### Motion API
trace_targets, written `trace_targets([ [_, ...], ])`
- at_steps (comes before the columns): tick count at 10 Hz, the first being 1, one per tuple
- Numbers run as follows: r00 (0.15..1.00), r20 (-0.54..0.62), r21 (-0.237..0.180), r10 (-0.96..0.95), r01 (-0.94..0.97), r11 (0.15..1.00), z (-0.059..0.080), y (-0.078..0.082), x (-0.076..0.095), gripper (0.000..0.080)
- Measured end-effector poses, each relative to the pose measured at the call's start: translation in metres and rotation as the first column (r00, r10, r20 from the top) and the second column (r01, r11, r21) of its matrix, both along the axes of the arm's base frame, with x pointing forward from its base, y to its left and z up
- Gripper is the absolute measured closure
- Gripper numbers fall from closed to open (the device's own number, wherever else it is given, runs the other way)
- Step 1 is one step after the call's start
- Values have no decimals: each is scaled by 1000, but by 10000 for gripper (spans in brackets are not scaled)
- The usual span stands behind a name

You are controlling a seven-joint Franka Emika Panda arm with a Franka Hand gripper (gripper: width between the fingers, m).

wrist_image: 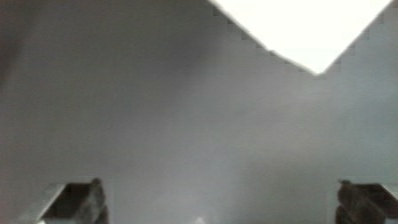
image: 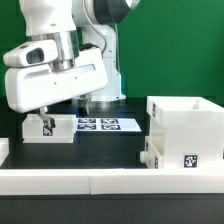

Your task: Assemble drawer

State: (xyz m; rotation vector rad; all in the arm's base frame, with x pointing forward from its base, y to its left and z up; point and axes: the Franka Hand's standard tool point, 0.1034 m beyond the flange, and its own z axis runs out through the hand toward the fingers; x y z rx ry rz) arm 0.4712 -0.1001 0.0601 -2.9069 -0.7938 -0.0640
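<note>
Fronting rail (image: pixel 80 182): lay across the table (image: pixel 110 150), nearer the camera than the marker board (image: pixel 100 124).
Casing (image: pixel 186 112): stood open-topped, well off to the exterior view's right of the board, with a tagged tray (image: pixel 175 155) close against its front.
Second tray (image: pixel 48 130): sat just beside the board, on the exterior view's left.
Gripper (image: pixel 45 110): hung over bare table just in front of the second tray, left of the board; fingers (wrist_image: pixel 75 200) were spread wide, clasping nothing.

Plain green backdrop (image: pixel 170 40) behind everything, lit pretty evenly. Tabletop (image: pixel 110 150) is matte black, with the marker board (image: pixel 105 124) lying flat toward the back and a long low white rail (image: pixel 100 182) along the front edge.
</note>
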Motion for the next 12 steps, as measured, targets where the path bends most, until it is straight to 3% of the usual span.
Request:
trace_targets([
  [4, 974, -35, 1, -223, 223, 975, -2, 3, -1, 150],
  [7, 901, -36, -9, -433, 433, 901, 0, -1, -6, 150],
  [8, 854, -29, -18, -520, 520, 854, 1, -3, -19, 150],
  [12, 844, 36, -41, -535, 536, 843, -8, 2, -58, 150],
])
